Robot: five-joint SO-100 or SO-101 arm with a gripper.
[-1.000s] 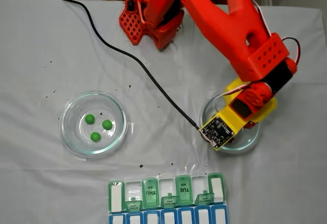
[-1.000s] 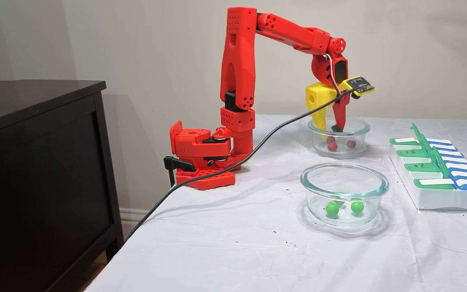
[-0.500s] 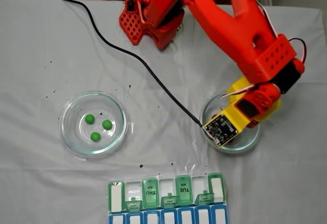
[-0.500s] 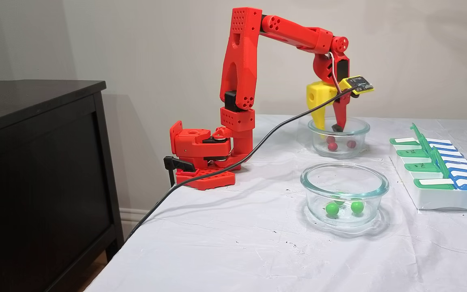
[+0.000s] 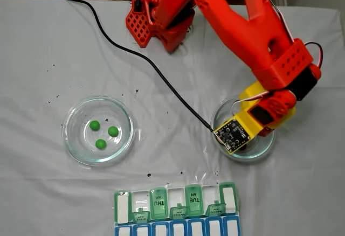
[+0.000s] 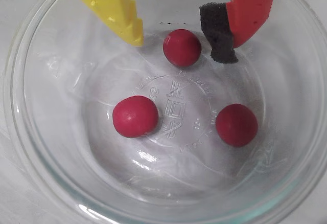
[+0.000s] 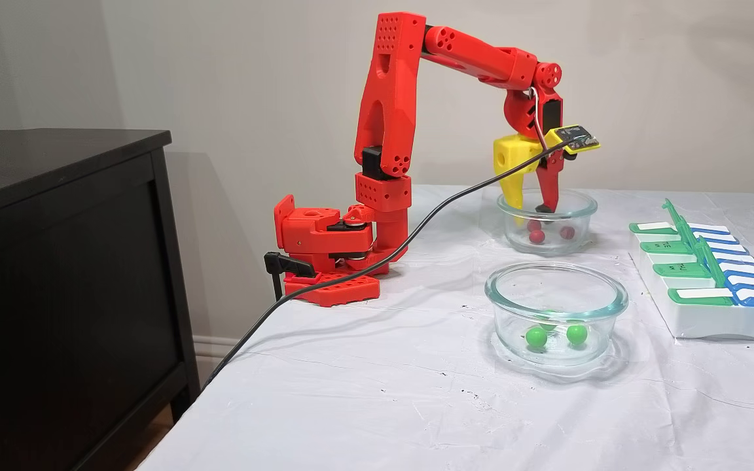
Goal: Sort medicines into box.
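Note:
Three dark red medicines [image 6: 135,116] lie in a round glass dish [image 6: 51,173]. In the wrist view my gripper [image 6: 181,50] hangs open inside that dish, its yellow finger [image 6: 122,14] and the black-padded red finger [image 6: 219,37] on either side of one red ball [image 6: 182,47], touching nothing. The side fixed view has the gripper [image 7: 529,208] dipping into the far dish [image 7: 580,199]. Three green medicines [image 5: 101,144] sit in a second dish [image 5: 70,112]. The box [image 5: 177,212], green day-labelled lids over a blue row, lies at the bottom edge of a fixed view, some lids raised.
A black cable [image 5: 140,58] runs across the white tablecloth from the table's back edge to the wrist camera. The red arm base [image 7: 324,261] is clamped at the table edge. A dark cabinet [image 7: 56,261] stands beside the table. Small black specks dot the cloth.
The wrist has shifted slightly over the red-ball dish and the fingers sit about as deep in it as before. The gripper stays open; no ball has moved.

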